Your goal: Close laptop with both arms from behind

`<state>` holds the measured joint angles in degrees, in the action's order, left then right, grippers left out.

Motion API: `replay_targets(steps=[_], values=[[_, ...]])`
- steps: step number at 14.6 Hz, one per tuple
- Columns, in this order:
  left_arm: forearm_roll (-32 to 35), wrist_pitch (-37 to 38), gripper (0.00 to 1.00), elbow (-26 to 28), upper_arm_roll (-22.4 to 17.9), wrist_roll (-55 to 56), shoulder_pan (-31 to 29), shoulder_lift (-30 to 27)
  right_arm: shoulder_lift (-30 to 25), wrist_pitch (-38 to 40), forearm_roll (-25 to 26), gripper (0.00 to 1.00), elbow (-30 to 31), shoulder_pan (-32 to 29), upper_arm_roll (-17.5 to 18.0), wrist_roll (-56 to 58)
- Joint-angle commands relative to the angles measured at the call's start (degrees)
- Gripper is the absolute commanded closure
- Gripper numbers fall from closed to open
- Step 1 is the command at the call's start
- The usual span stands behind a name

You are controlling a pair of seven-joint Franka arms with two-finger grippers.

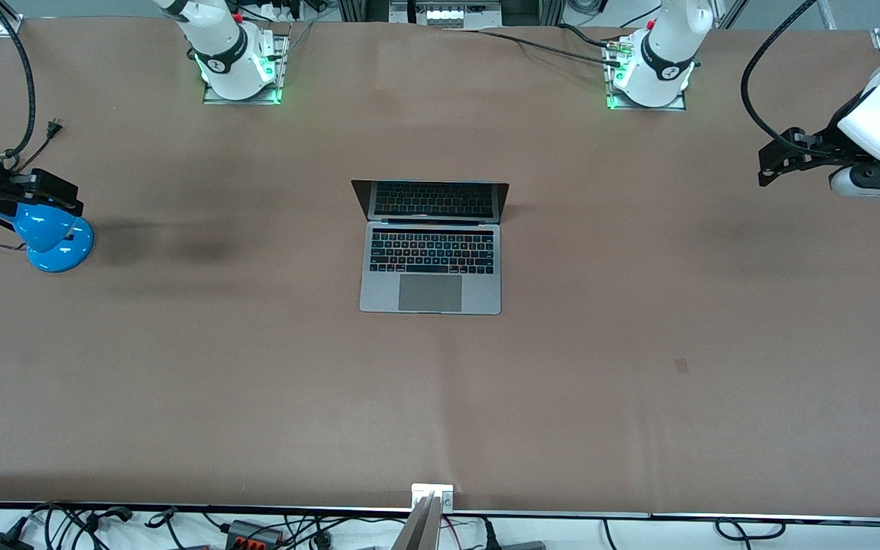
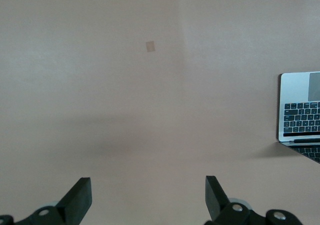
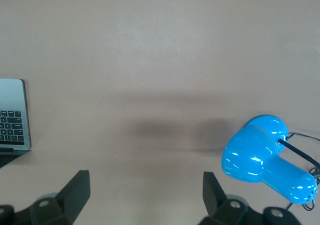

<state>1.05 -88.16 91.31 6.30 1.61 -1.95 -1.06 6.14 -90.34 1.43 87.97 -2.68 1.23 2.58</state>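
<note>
The silver-grey laptop (image 1: 431, 260) sits open in the middle of the table, dark screen upright and tilted back, keyboard and trackpad facing the front camera. Its corner shows in the left wrist view (image 2: 302, 112) and its edge in the right wrist view (image 3: 12, 117). My left gripper (image 1: 768, 162) hangs open over bare table at the left arm's end, well away from the laptop, with its fingers (image 2: 80, 197) wide apart and nothing between them. My right gripper (image 1: 58, 195) hangs open at the right arm's end, beside a blue lamp, its fingers (image 3: 77, 187) apart and holding nothing.
A blue desk lamp (image 1: 54, 237) stands on the brown table (image 1: 180, 382) under the right gripper, its shade in the right wrist view (image 3: 260, 157). A small tape patch (image 1: 682, 366) lies nearer the front camera, toward the left arm's end. Both arm bases (image 1: 237, 69) stand along the table's back edge.
</note>
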Motion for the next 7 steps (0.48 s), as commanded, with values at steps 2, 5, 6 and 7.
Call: replay_targets(steps=[2, 5, 6, 7], values=[[0.62, 0.97, 0.0, -1.66, 0.29, -0.03, -0.16, 0.8, -0.43, 1.74, 0.85, 0.0, -1.05, 0.05, 0.0, 0.76], [0.53, 1.41, 0.0, -1.58, 0.29, -0.11, -0.25, 0.8, -0.25, 2.18, 0.77, 0.0, -1.05, 0.05, 0.0, 0.85], [0.53, 1.15, 0.0, -1.58, 0.29, -0.03, -0.16, 0.8, -0.34, 2.19, 0.85, 0.0, -1.05, 0.05, 0.0, 0.85], [0.62, 0.8, 0.0, -1.75, 0.38, -0.03, -0.07, 1.06, -0.25, 2.27, 0.85, 0.0, -1.05, 0.13, 0.0, 0.85]])
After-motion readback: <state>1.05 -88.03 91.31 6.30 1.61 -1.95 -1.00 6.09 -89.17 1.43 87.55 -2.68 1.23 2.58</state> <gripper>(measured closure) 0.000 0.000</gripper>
